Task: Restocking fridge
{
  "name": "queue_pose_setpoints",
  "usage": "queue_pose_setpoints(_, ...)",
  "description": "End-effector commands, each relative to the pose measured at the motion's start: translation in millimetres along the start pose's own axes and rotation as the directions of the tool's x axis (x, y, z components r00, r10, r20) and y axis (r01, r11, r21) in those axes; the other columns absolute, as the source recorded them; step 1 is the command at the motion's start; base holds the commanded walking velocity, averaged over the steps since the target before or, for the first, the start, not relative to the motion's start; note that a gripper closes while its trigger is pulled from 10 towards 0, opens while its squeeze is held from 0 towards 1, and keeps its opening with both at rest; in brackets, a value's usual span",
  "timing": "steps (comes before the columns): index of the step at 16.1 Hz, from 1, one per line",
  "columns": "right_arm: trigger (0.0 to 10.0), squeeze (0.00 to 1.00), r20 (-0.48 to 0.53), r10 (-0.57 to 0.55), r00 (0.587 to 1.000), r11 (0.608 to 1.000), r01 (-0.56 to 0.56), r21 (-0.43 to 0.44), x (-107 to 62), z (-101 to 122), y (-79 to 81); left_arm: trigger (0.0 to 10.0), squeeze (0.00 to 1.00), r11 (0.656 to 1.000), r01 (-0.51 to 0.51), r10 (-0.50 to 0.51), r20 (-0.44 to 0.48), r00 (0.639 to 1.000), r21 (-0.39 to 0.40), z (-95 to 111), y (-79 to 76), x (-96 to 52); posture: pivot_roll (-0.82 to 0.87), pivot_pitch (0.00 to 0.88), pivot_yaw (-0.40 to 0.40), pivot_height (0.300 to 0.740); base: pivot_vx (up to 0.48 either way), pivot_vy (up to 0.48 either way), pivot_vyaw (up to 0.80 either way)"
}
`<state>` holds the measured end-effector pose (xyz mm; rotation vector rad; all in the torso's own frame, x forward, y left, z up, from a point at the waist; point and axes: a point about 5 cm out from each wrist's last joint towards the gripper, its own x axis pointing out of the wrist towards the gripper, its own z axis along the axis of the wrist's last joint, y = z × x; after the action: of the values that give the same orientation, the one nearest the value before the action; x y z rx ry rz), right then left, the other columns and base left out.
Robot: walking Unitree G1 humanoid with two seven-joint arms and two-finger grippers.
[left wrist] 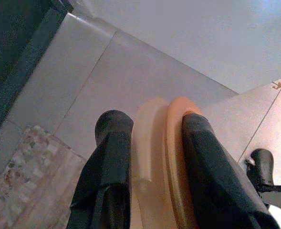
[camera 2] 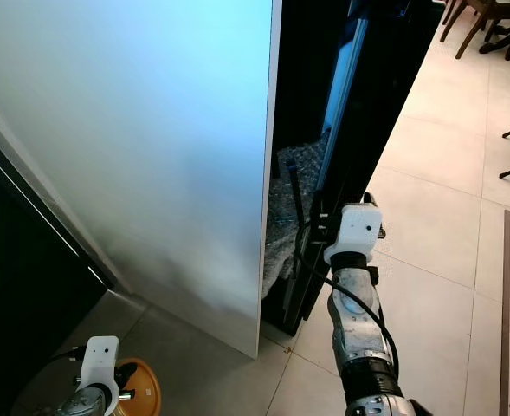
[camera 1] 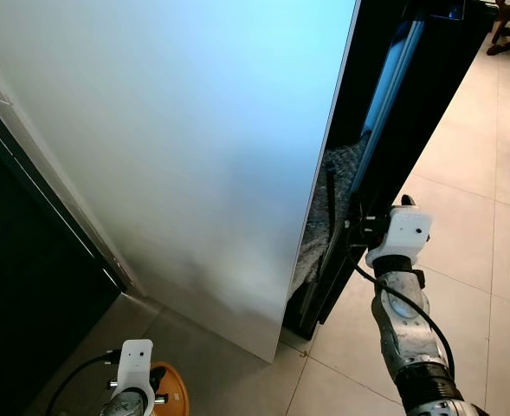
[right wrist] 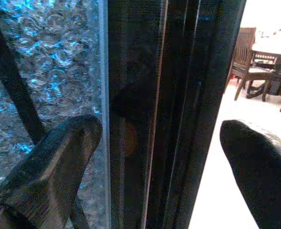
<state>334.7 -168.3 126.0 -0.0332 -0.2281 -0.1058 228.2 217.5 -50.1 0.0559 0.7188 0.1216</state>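
Straddling fridge door (right wrist: 145, 114) edge, right gripper (right wrist: 161, 157) spread, tiled floor (camera 1: 462, 217) beside

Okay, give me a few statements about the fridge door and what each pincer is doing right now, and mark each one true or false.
1. The left pincer is shut on an orange round item. True.
2. The right pincer is shut on a bottle. False: its fingers stand open, either side of the dark door edge.
3. The right pincer is up at the fridge door. True.
4. The left pincer is inside the fridge. False: it is low, over the floor tiles.
5. Wooden chairs stand beyond the door. True.
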Motion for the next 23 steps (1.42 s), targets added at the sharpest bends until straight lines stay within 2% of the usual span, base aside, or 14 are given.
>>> queue_pose_setpoints(1,10.0,0.00,-0.024,-0.015,1.000,1.000,0.015,-0.002,2.3,-2.4,-2.7,10.0,0.00,1.000,-0.007,0.007,-0.019,1.000,0.018,-6.9,2.7,-2.0,0.06,0.133,-0.016,0.740,0.000,0.000,0.00)
queue_pose_setpoints(3,10.0,0.00,-0.032,-0.023,0.999,1.000,0.023,0.006,4.8,-2.8,-4.2,10.0,0.00,1.000,-0.006,0.006,-0.018,1.000,0.019,-6.5,2.6,-1.9,0.06,0.133,-0.016,0.740,0.000,0.000,0.00)
queue_pose_setpoints(5,10.0,0.00,-0.037,-0.038,0.999,0.998,0.040,0.056,12.4,0.2,-7.2,10.0,0.00,1.000,0.001,-0.001,-0.011,1.000,0.020,-5.0,0.4,-1.4,0.06,0.136,-0.014,0.740,0.000,0.000,0.00)
queue_pose_setpoints(11,10.0,0.00,-0.027,-0.007,1.000,0.998,0.009,0.067,23.8,7.4,-6.5,10.0,0.00,0.999,0.018,-0.018,-0.009,1.000,0.033,-4.9,-3.7,-1.3,0.06,0.140,-0.015,0.740,0.000,0.000,0.00)
queue_pose_setpoints(13,10.0,0.00,-0.040,0.010,0.999,0.996,-0.007,0.086,24.5,5.6,-4.8,10.0,0.00,0.999,0.021,-0.021,-0.009,1.000,0.036,-5.1,-4.0,-1.3,0.06,0.141,-0.014,0.740,0.000,0.000,0.00)
queue_pose_setpoints(20,10.0,0.00,-0.110,0.127,0.986,0.987,-0.114,0.112,16.3,-9.1,17.7,10.0,0.00,0.999,0.029,-0.029,-0.009,1.000,0.045,-5.3,-7.4,-1.3,0.06,0.141,-0.016,0.740,0.000,0.000,0.00)
queue_pose_setpoints(23,10.0,0.00,-0.104,0.121,0.987,0.988,-0.110,0.109,17.0,-7.8,16.5,10.0,0.00,0.998,0.035,-0.034,-0.007,0.999,0.052,-5.2,-9.1,-1.2,0.06,0.141,-0.018,0.740,0.000,0.000,0.00)
